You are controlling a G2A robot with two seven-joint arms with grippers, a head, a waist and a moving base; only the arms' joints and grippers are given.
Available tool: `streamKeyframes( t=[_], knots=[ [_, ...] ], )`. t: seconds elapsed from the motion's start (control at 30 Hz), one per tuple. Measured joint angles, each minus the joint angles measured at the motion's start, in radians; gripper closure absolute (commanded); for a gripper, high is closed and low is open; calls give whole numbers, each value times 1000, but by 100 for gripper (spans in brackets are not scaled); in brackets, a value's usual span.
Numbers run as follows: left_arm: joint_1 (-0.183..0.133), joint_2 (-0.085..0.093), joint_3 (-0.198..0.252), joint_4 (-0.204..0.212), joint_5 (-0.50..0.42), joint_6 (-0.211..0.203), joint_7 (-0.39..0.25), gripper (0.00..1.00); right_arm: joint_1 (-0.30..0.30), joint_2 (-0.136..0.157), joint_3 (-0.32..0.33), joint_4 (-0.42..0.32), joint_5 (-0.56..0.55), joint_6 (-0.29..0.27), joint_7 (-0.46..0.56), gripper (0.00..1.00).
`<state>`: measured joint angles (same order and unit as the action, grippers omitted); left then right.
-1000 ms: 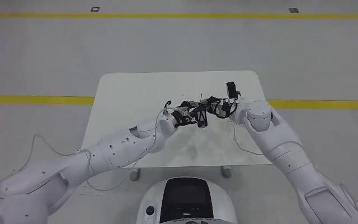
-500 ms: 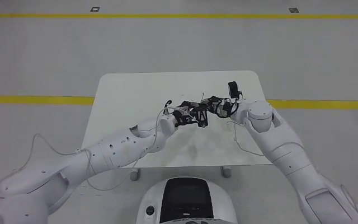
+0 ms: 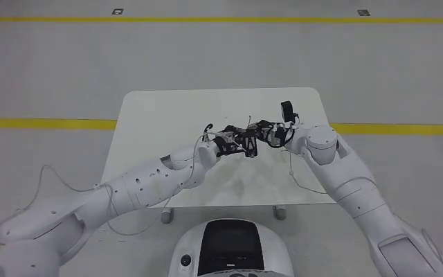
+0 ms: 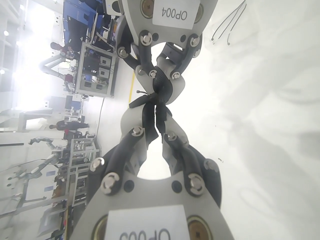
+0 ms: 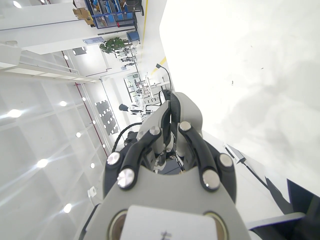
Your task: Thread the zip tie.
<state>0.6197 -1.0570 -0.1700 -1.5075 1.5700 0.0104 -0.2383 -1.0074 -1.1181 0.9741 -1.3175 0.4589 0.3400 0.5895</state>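
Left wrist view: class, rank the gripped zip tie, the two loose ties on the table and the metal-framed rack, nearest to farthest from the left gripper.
1. zip tie: sticking out at the left gripper's fingertips.
2. loose ties: lying on the table, off to one side.
3. metal-framed rack: off the table, across the floor.

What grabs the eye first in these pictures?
The left gripper and right gripper, both shut, meet tip to tip above the middle of the white table. A thin dark zip tie pokes out from the right gripper's fingertips, and two more thin zip ties lie loose on the tabletop.
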Motion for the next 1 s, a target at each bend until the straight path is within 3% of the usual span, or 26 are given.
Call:
streamKeyframes(
  t=[0.13, 0.47, 0.57, 0.6, 0.67, 0.7, 0.73, 0.77, 1.0],
  knots=[
    [-1, 0, 0, -3, 0, -5, -2, 100, -2, 0, 3, -2, -1, 0, 0, 100],
    [0, 0, 0, -5, 0, -20, 1, 100, 1, -1, 7, 2, -3, 0, 1, 100],
    [2, 0, 0, -3, 0, -17, 9, 100, 4, -2, 7, 8, 1, 0, 2, 89],
    [3, 1, 0, -3, 0, -17, 11, 100, 6, -3, 6, 10, 2, 0, 3, 72],
    [3, 1, 0, -2, 0, -16, 12, 100, 8, -3, 5, 13, 3, 0, 3, 64],
    [3, 1, 0, -2, 0, -16, 13, 100, 9, -4, 4, 15, 3, 0, 4, 54],
    [3, 2, 0, -2, 0, -15, 13, 100, 10, -4, 4, 17, 3, 0, 5, 19],
    [3, 2, 0, -2, 0, -14, 14, 100, 11, -4, 3, 19, 2, 0, 6, 0],
    [13, 10, 0, 9, 0, 18, 39, 100, 17, -2, 1, 39, -12, 0, 11, 0]
  ],
)
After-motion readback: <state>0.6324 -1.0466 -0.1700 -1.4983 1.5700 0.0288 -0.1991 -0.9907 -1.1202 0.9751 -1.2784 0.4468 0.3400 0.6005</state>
